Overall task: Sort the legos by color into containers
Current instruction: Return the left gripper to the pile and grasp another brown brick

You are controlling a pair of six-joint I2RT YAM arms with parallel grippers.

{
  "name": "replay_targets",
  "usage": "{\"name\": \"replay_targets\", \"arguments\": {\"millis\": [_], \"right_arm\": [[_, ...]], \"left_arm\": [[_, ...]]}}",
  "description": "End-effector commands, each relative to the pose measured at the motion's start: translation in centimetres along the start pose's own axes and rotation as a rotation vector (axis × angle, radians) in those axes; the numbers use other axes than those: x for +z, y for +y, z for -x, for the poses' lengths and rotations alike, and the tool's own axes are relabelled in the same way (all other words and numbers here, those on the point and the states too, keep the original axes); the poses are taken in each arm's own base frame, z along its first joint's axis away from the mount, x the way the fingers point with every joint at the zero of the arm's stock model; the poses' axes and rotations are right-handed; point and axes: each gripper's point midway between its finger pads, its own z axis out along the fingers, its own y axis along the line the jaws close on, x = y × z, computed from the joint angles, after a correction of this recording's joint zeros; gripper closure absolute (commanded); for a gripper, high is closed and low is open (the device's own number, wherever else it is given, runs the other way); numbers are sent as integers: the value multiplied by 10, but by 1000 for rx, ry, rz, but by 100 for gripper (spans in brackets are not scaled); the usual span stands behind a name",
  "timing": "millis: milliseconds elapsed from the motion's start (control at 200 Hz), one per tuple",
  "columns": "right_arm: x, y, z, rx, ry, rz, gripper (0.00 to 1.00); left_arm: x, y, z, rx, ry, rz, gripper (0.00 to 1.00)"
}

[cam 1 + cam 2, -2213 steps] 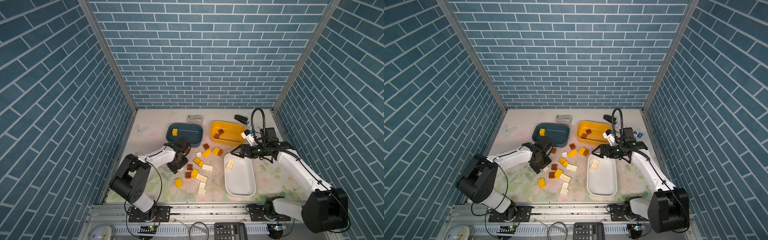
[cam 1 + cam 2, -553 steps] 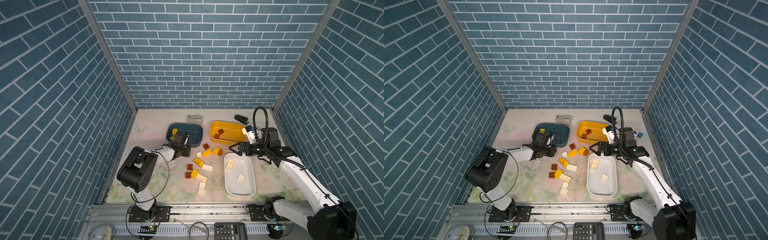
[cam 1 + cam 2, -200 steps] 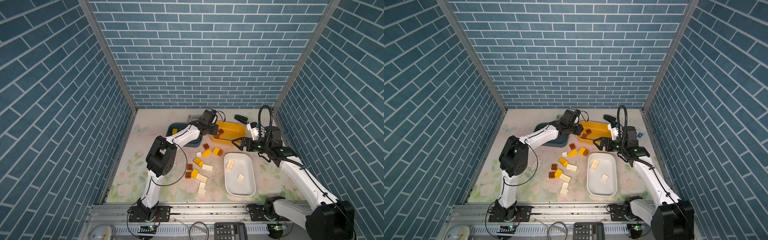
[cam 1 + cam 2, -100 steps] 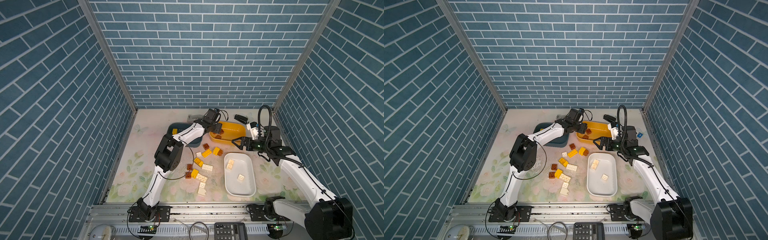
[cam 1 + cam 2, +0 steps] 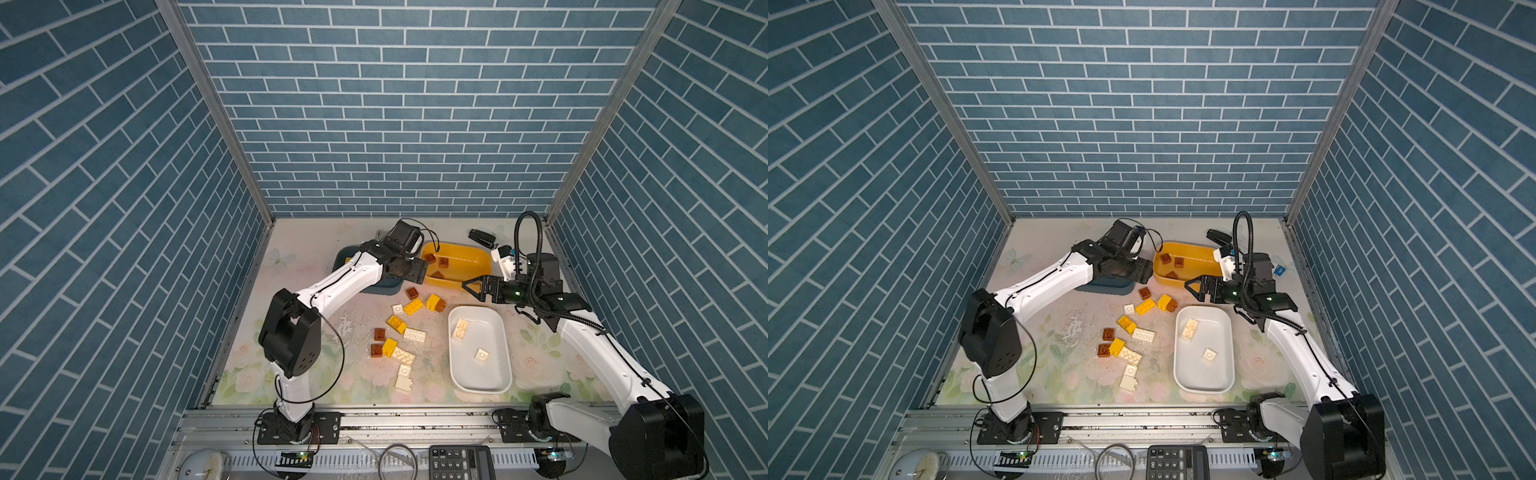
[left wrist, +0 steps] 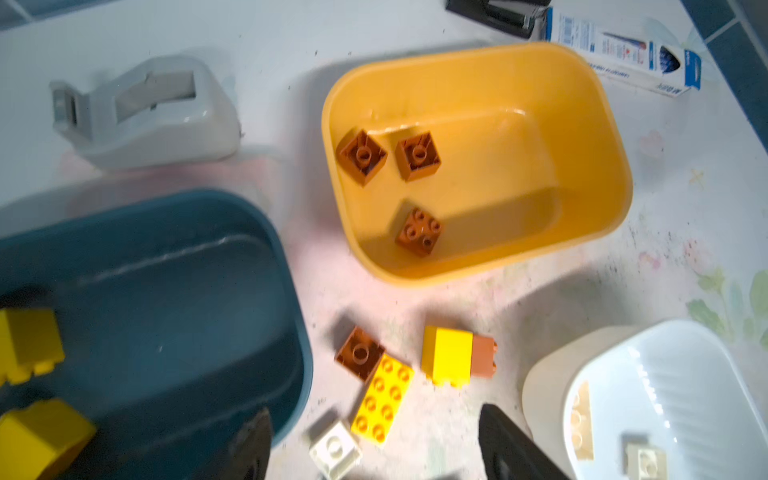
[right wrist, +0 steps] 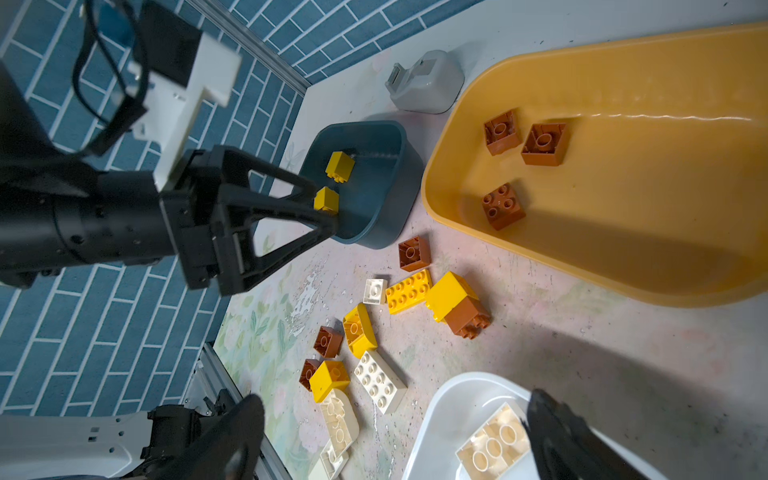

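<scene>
Jaws apart now on the left gripper: a second ago they were clamped shut, and the yellow tub, which held two reddish-brown bricks a few seconds back, now holds three. In the left wrist view two of them lie hollow side up, next to each other, and the third brick sits studs up, a little apart from that pair. The left gripper hangs over the blue tub's edge on the side of the yellow tub, fingers spread and nothing between them.

Over to the right gripper: it has hardly budged, hanging wide open and empty above the table, between the yellow tub and the white tub.

The blue tub holds two yellow bricks, clear in the right wrist view. The white tub has two cream bricks, an oblong one and a small square one, well apart.

Plenty left on the table (all three colours): a brown square just beside a yellow oblong, a yellow block joined to a brown one, and further toward the robot a loose cluster of brown, yellow and cream pieces.
</scene>
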Motion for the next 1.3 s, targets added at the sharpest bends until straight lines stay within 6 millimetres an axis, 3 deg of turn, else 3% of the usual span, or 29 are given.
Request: {"name": "replay_targets", "arguments": {"millis": [0,115,255,475,860,1295], "right_arm": [[4,2,-13,45,32,37,2],[7,5,-20,50,50,49,2],[11,9,-27,52,65,66,3],[18,13,-37,57,87,84,3],[16,12,-46,59,99,68,3],[13,8,-51,47,114,44,3]], "left_arm": [[-11,12,-60,-58,164,60,21],[-25,20,-98,-110,219,117,21],[-23,29,-140,-178,271,149,22],[-4,46,-175,-208,317,205,28],[30,42,-186,-213,362,190,36],[34,50,-209,-222,419,221,56]]}}
